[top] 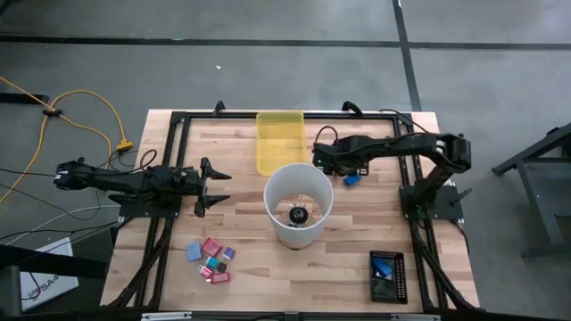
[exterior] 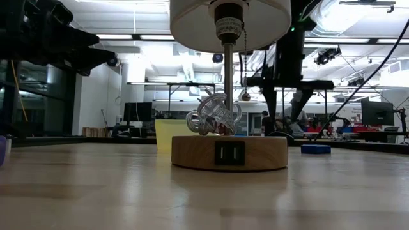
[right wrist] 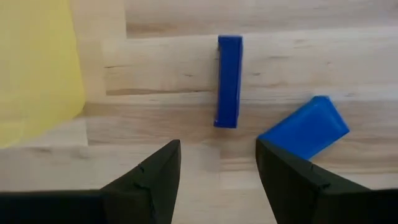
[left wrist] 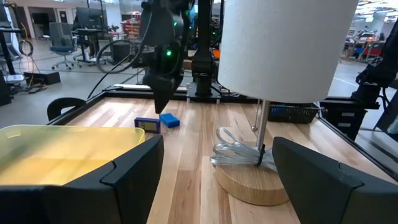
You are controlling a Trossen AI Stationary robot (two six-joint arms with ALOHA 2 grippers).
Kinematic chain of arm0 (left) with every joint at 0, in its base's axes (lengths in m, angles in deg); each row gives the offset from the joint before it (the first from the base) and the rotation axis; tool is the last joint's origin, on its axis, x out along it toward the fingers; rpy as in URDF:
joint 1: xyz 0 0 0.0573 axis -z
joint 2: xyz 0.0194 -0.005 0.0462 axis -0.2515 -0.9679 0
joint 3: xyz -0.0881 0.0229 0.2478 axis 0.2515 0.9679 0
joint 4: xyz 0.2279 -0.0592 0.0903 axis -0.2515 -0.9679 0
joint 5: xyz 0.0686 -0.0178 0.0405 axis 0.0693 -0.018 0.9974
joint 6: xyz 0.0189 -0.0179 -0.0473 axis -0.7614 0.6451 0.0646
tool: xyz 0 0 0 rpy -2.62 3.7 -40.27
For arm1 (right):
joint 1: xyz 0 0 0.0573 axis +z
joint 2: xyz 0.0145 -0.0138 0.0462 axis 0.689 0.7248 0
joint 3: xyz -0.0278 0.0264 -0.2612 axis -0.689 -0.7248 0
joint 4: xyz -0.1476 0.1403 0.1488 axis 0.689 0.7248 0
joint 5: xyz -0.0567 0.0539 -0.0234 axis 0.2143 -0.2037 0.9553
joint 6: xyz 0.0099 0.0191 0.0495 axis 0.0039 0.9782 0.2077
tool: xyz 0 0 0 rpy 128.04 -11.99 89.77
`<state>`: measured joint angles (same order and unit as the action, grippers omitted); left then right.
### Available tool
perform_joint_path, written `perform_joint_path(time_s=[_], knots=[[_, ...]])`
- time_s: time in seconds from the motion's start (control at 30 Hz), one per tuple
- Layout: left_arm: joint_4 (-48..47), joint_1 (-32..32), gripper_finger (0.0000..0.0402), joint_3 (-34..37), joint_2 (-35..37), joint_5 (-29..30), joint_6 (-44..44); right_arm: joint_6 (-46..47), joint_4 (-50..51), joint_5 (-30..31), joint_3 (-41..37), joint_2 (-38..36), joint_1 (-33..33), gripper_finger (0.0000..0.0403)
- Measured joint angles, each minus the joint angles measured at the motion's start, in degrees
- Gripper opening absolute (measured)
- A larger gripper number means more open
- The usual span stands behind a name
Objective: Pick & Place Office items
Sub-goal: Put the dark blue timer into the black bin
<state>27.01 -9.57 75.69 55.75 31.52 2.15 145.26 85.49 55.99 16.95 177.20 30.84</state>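
We've got the right gripper (right wrist: 217, 174) hanging just over 2 bright-blue blocky pieces near the yellow translucent tray (top: 279, 141), jaws parted and gripping nothing. The narrow upright blue piece (right wrist: 229, 81) sits just ahead of the fingertips, the flatter blue block (right wrist: 305, 126) beside it. Looks like the reach-in step; next we'd drop down and close on the narrow one. Left gripper (top: 212, 185) waits wide open at the table's left edge.
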Motion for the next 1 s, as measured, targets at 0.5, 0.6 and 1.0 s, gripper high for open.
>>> perform_joint_path(time_s=[0.5, 0.6, 1.0], knots=[[0.2, 0.0, 0.0293, 0.0, 0.0, 0.0, 0.0, -1.6, -1.2, -0.6, -0.1, 5.0, -2.6, 0.0195], [0.2, 0.0, 0.0293, 0.0, 0.0, 0.0, 0.0, -1.6, -1.1, -1.4, 0.0, 5.8, -2.8, 0.0195], [0.2, 0.0, 0.0293, 0.0, 0.0, 0.0, 0.0, -2.4, -2.7, -1.7, -0.5, 7.5, -4.0, 0.0195]])
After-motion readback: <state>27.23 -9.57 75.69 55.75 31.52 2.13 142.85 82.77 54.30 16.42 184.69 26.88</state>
